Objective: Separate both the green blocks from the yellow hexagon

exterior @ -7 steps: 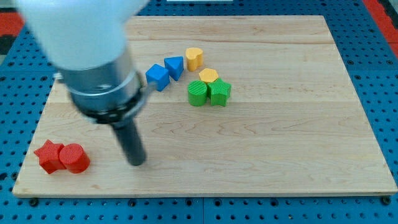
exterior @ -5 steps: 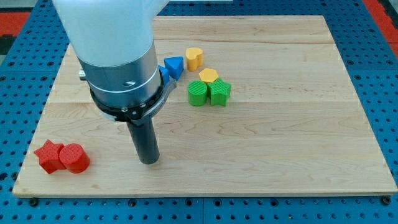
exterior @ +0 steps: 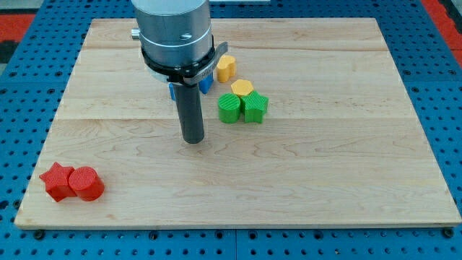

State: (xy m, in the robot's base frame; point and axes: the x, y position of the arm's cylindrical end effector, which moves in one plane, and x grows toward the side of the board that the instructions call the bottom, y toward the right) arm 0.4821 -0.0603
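Note:
The yellow hexagon (exterior: 242, 88) sits above the board's middle. A green cylinder (exterior: 229, 108) and a green star-shaped block (exterior: 254, 107) lie side by side just below it, both touching it. My tip (exterior: 193, 140) rests on the wood to the lower left of the green cylinder, about a block's width away from it. The rod stands upright under the arm's grey body.
A second yellow block (exterior: 226, 68) lies up and left of the hexagon. Two blue blocks (exterior: 205, 84) are mostly hidden behind the arm. A red star (exterior: 55, 180) and a red cylinder (exterior: 86, 183) sit at the board's lower left corner.
My tip has moved right and upward in the view, from the lower left area toward the green cylinder. The arm now covers the blue blocks. No block has moved.

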